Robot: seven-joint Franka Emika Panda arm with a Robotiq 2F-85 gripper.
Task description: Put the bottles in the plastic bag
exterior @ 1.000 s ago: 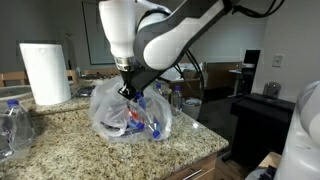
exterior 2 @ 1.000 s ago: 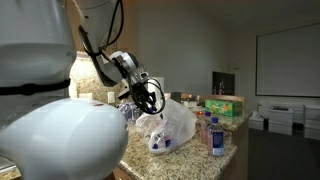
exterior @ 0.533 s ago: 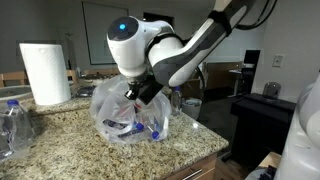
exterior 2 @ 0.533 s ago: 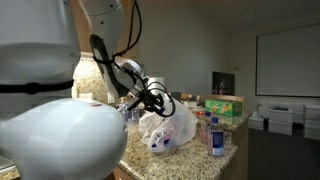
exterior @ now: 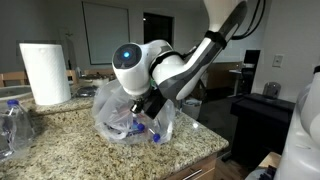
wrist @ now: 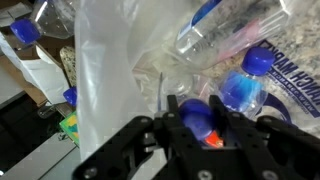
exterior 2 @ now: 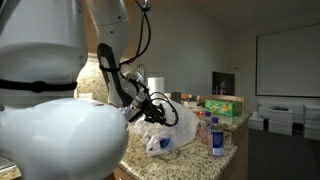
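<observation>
The plastic bag [exterior: 118, 112] lies crinkled on the granite counter and shows in both exterior views [exterior 2: 172, 132]. Several bottles lie inside it; in the wrist view I see a blue cap [wrist: 245, 90] and a clear bottle body [wrist: 222, 35] through the film [wrist: 110, 80]. My gripper [wrist: 197, 125] is shut on a bottle with a blue cap and a red label [wrist: 195, 116], right at the bag. In an exterior view the gripper [exterior: 150, 106] is pressed into the bag's side. Two more bottles [exterior: 14, 125] stand at the counter's edge.
A white paper towel roll [exterior: 45, 72] stands behind the bag. Another bottle [exterior 2: 217, 136] stands near the counter's corner, with a green box [exterior 2: 226, 104] behind it. The counter edge [exterior: 200, 150] runs just in front of the bag.
The arm has swung over and down, and the gripper has tilted and pushed lower into the bag. The bag has kept about the same height and width under it.
</observation>
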